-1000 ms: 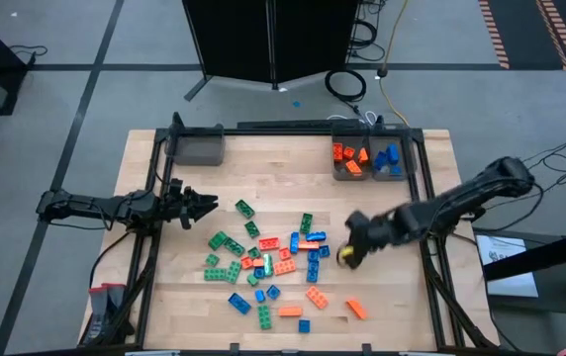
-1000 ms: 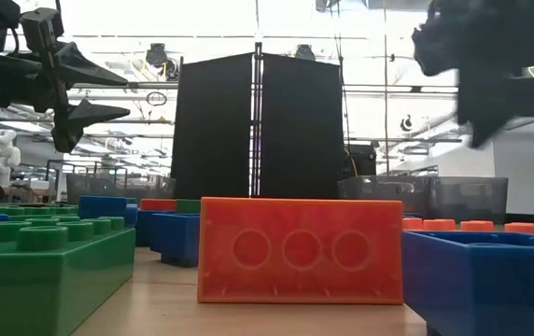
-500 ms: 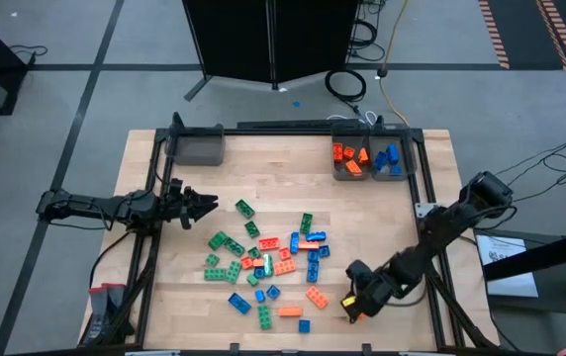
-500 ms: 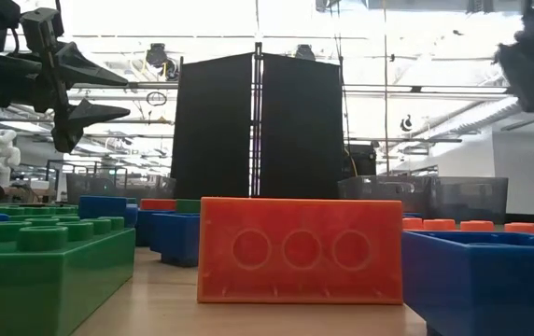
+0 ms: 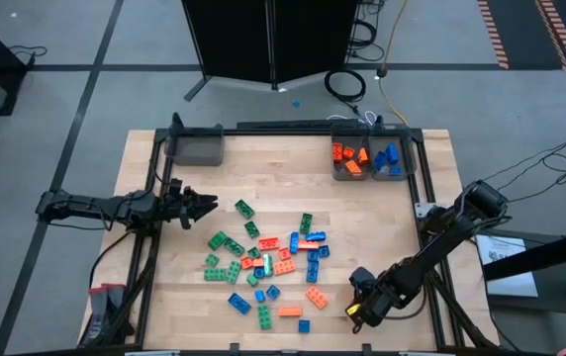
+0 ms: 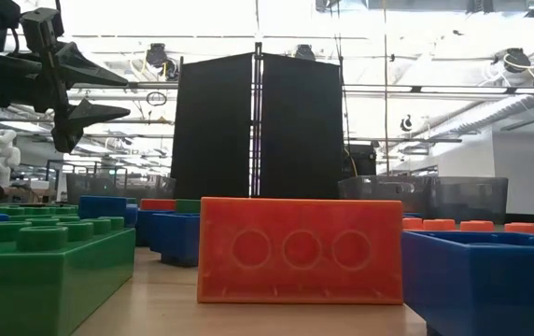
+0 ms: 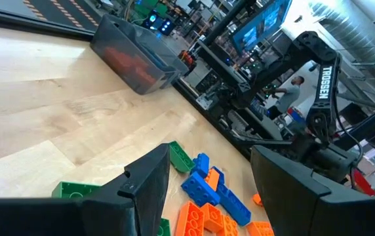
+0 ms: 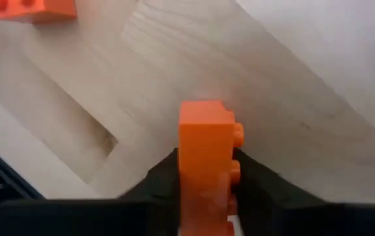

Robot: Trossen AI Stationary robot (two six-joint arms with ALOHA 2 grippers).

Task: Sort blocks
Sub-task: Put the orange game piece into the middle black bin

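Note:
Several green, orange and blue blocks (image 5: 263,259) lie loose on the middle of the wooden table (image 5: 263,183). Near the table's near right corner my right gripper (image 5: 359,309) is down low, shut on a single orange block (image 8: 204,157). Another orange block (image 8: 30,8) lies on the wood beyond it. My left gripper (image 5: 209,205) hangs open above the table's left side, clear of the pile, and shows in the low view (image 6: 85,89) and in its own wrist view (image 7: 210,190) with nothing between its fingers. My right gripper pinches the orange block between its two fingers, one on a smooth side (image 8: 186,172), the other finger (image 8: 252,178) on the studded side. The fingers come from above, pointing down at the table. The block's free end (image 8: 200,115) sticks out past the fingertips; I cannot tell whether it rests on the wood.
Two grey bins stand at the far right, one (image 5: 350,158) with orange blocks, one (image 5: 388,158) with blue. A third grey bin (image 5: 196,148) stands at the far left. A black frame rail (image 5: 426,213) runs along the table's right edge. Close to the low camera an orange block (image 6: 300,250) fills the view.
My right gripper has travelled from the table's middle right toward the near edge and come down at the single orange block near the near right corner. That block has kept its place on the table. The pile has not moved.

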